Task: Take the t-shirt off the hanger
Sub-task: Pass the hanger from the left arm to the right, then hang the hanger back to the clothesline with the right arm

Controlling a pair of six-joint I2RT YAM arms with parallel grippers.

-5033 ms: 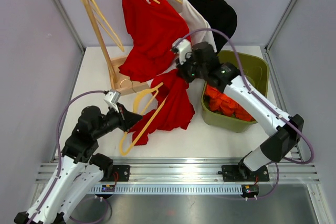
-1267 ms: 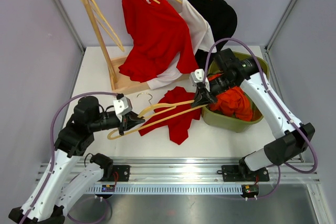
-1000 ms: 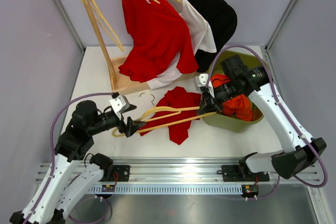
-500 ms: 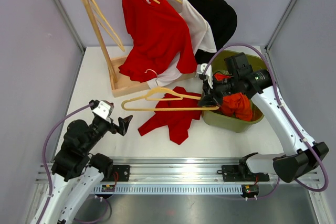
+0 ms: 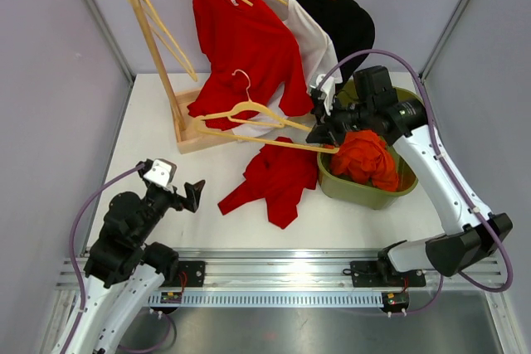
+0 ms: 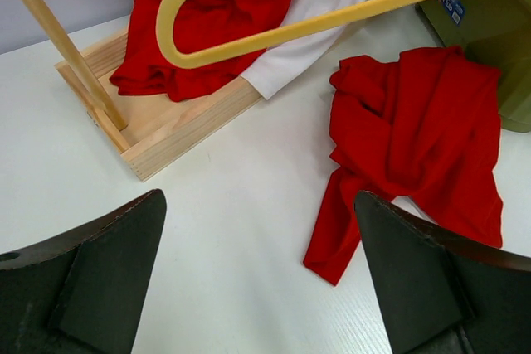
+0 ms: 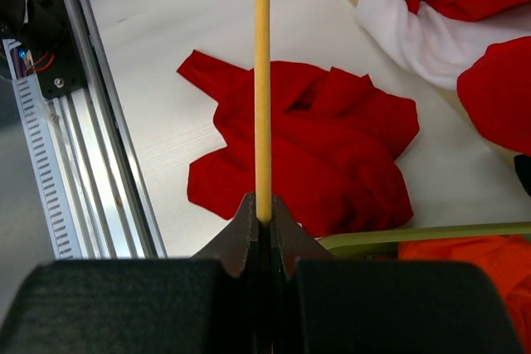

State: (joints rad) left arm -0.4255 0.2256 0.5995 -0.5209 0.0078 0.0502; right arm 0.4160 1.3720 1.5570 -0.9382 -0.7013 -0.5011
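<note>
White table [image 5: 149, 143]: red t-shirt [image 5: 278, 176] beside green bin [image 5: 365, 196] of clothes [image 5: 365, 157].

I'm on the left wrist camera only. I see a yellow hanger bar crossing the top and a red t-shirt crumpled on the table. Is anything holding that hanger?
Observer: Yes. The right gripper is shut on the hanger at one end of its bar, holding it in the air.
Operator: Any cloth on the rest of it?
Observer: No, the whole hanger is bare. The red t-shirt lies on the table beside the green bin.
Operator: What hangs on the rack?
Observer: The rack carries a red shirt, a white shirt and a black shirt.
</note>
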